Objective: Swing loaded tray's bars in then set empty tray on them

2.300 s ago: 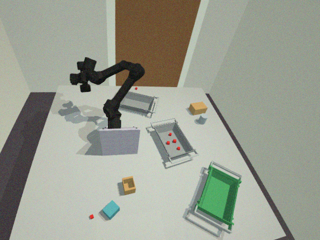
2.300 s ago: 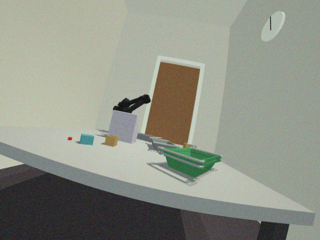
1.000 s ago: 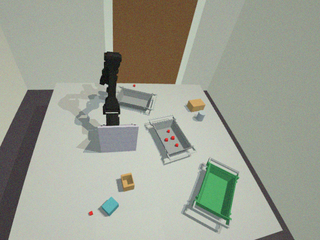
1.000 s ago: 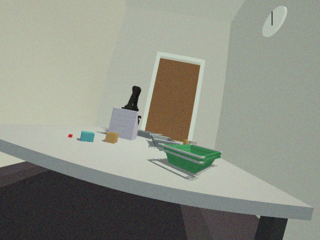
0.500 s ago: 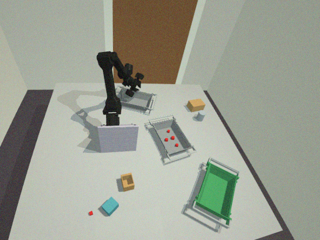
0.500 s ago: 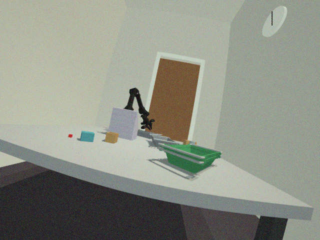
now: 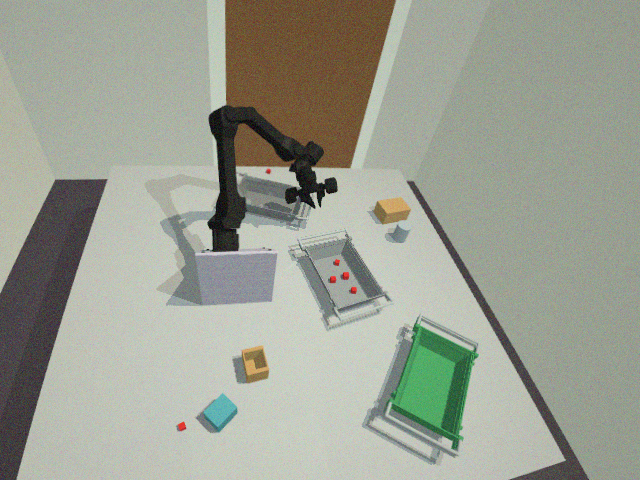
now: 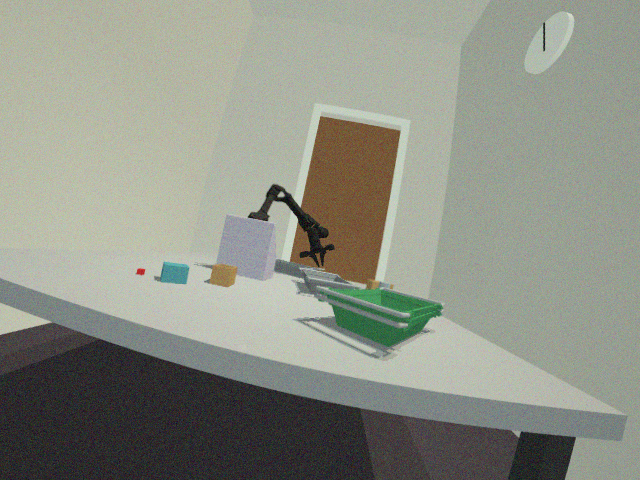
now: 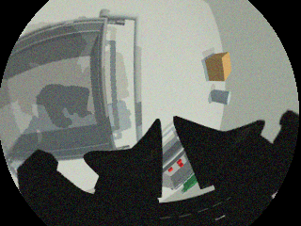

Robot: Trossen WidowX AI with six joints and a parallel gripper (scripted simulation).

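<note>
The loaded gray tray [image 7: 338, 281] [image 8: 330, 279], four red blocks inside, stands on the counter [image 7: 155, 361] [image 8: 232, 310] near the center of the top view, its bars out at the ends. The empty gray tray [image 7: 266, 198] [image 9: 61, 89] lies above it, toward upper center. The end effector [image 7: 319, 206] [image 8: 321, 265] [image 9: 166, 119], slightly open with nothing in hold, hangs by that tray's right end.

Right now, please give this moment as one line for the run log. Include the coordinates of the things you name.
gripper [image 7: 318, 206] [image 8: 321, 265] [image 9: 166, 119]: holding nothing | loaded tray [image 7: 337, 307] [image 9: 175, 181]: four red blocks inside | both bars: not across top

Matt black fingers [image 7: 314, 202] [image 8: 320, 262]
</note>
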